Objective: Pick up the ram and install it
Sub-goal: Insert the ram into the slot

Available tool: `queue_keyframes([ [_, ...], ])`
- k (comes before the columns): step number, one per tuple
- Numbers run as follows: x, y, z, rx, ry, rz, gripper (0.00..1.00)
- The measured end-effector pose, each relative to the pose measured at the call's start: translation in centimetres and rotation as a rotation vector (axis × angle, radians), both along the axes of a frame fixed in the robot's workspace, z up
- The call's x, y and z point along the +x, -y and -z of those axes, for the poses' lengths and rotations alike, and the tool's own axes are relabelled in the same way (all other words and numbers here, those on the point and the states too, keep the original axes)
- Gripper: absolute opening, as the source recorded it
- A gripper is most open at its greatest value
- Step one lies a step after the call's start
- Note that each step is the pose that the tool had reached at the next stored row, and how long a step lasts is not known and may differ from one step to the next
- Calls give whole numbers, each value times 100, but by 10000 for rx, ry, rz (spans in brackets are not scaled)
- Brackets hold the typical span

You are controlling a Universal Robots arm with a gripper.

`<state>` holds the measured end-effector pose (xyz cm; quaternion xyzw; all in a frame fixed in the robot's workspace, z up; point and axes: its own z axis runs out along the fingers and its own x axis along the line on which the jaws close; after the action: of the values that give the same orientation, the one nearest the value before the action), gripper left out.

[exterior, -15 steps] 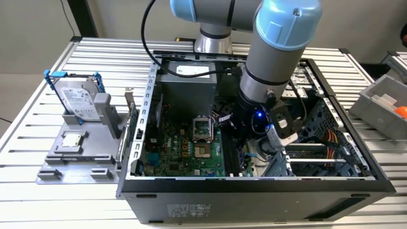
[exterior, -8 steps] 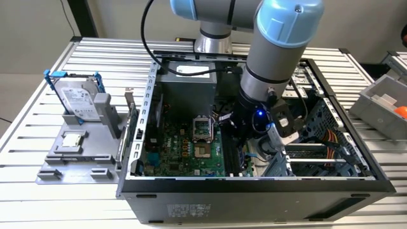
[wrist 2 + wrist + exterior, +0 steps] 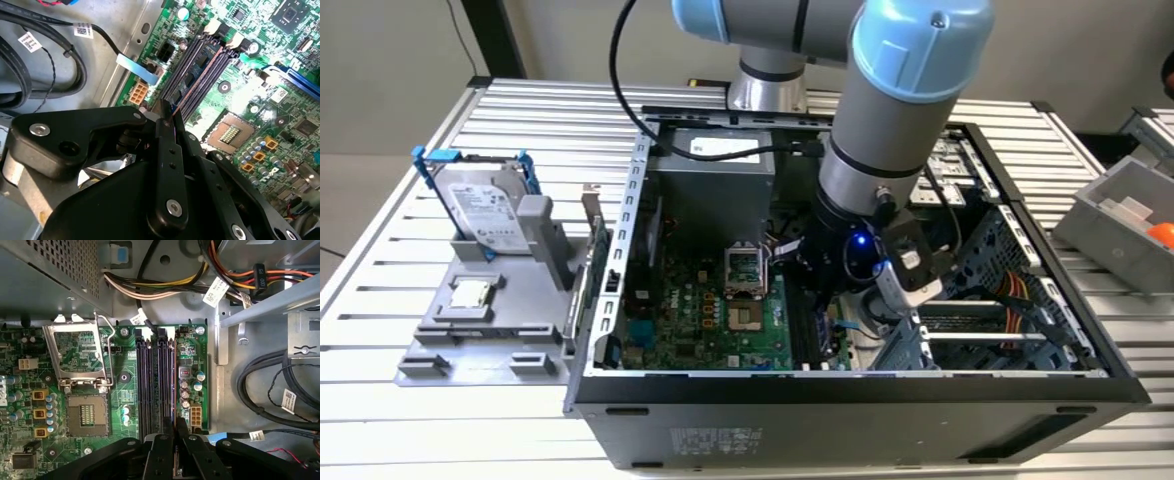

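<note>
1. Hovering inside the open computer case (image 3: 607,385), the gripper (image 3: 175,426) has its fingers pinched together over the memory slots (image 3: 155,385).
2. Apparently they clamp the ram (image 3: 173,111), seen edge-on.
3. Judged light, stiff, fragile; best gripped by its long edges.

Slatted metal table (image 3: 440,420) under computer case (image 3: 854,420), grey fixture (image 3: 487,335)
</note>
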<state>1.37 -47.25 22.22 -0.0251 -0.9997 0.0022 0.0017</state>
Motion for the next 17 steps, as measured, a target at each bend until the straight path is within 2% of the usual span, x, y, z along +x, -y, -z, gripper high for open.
queue_keyframes([
  [17, 9, 0, 48, -7, 0, 21, 0],
])
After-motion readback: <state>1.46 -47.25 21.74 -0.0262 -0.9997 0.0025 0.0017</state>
